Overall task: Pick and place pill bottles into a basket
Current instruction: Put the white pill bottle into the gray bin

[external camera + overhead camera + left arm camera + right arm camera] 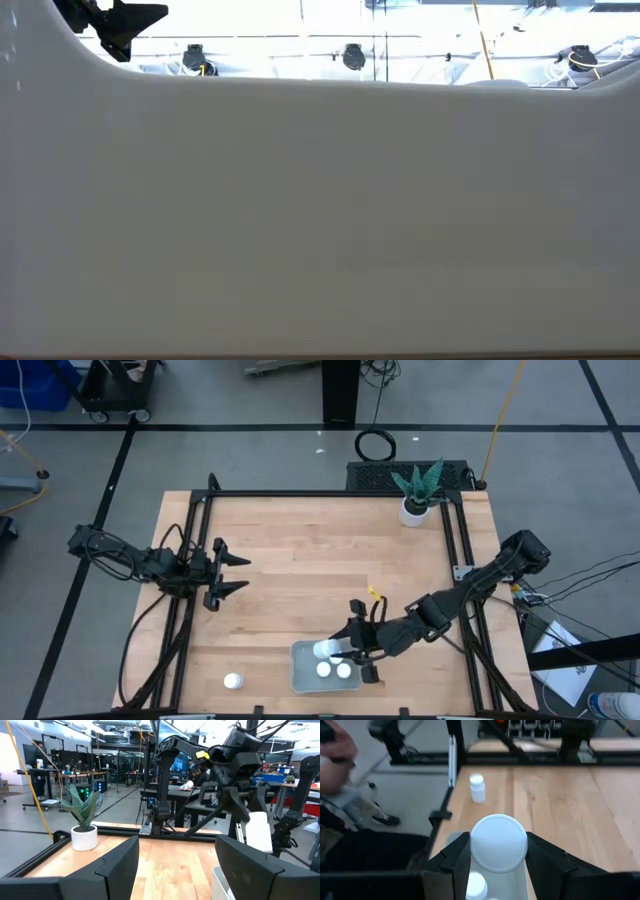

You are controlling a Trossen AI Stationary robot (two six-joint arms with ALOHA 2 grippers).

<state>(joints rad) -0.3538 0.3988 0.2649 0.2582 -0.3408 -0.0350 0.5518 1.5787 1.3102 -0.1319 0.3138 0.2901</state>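
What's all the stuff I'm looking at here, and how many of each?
Bottles: five seen, white; three in the tray, one held over it, one loose on the table's near left.
Tray: one, pale grey-blue, near edge, centre.
Plant: one, green in white pot, far right corner.
Table: one, wooden.
Left gripper: open, empty, left side.
Right gripper: shut on a bottle, over the tray.

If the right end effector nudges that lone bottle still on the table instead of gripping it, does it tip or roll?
The lone pill bottle stands upright on bare wood, taller than wide, so a high nudge probably tips it. Its round body would then likely roll, and nothing nearby would stop it. It looks like smooth, rigid plastic, probably light; the right end effector holds a similar bottle.
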